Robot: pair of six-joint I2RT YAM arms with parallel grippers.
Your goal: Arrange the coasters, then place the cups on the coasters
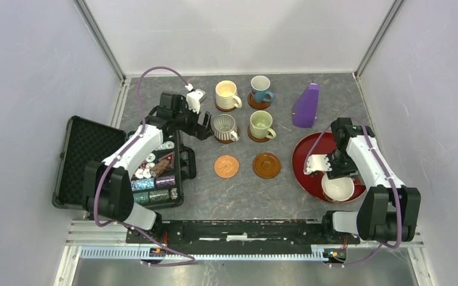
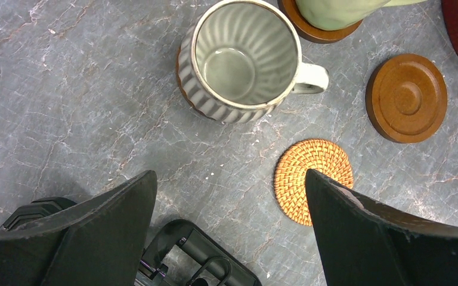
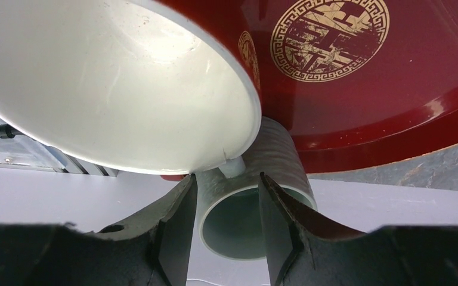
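Top external: 4 cups [image 1: 227, 95] sit on coasters [image 1: 266, 165] toward the desk's [image 1: 214, 196] far edge; 2 near-row coasters are bare, so 2 cups to go. White cup [image 1: 338, 187] and grey cup [image 3: 283, 158] are at the tray [image 1: 310, 182], right edge. R gripper [image 3: 226, 185] jaws are partway apart at the grey cup, grip unclear. L gripper [image 2: 229, 174] is wide open, empty. Grey marbled desk, white walls [image 1: 238, 36].

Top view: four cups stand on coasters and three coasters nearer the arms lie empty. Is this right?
The count is wrong: the top view shows two empty coasters, not three, the orange coaster and the brown coaster. The rest holds.
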